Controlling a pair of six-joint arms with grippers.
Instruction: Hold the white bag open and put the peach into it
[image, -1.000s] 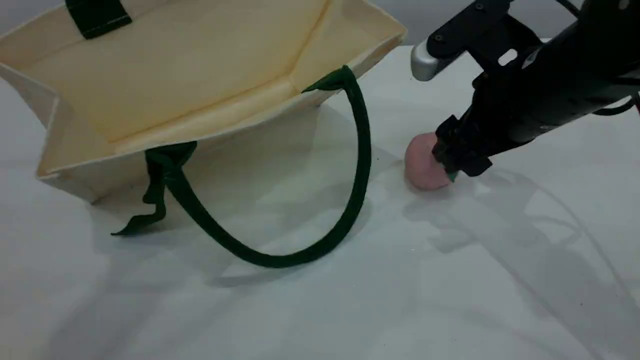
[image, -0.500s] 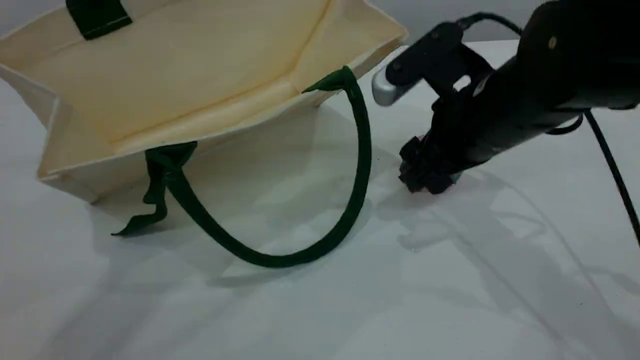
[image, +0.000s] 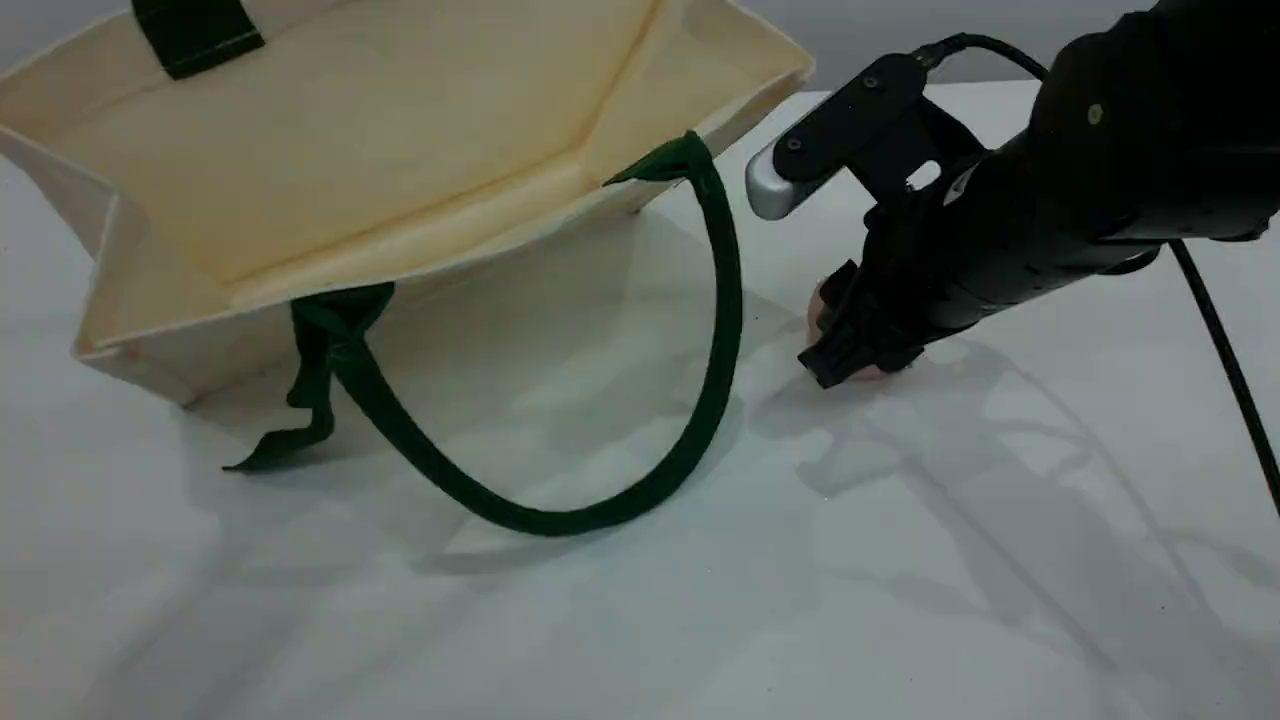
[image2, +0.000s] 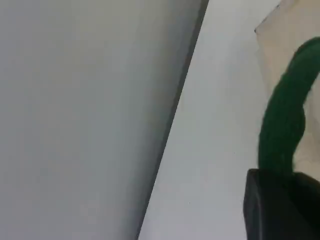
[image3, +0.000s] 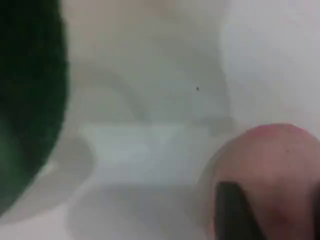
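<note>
Both jaws of my right gripper (image: 850, 345) stood around the small dusty-pink round peach (image: 822, 305) on the table, grip unconfirmed; the cream-white canvas bag (image: 400, 150) lay open leftward.

Right arm slanting low from upper right, its pincer (image: 858, 338) down at the surface, jaws narrowed.

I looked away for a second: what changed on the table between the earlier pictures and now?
The right tool slid leftward over the peach and closed around it, hiding most of it. The white bag and its green handle stayed where they were; the peach is still on the table.
</note>
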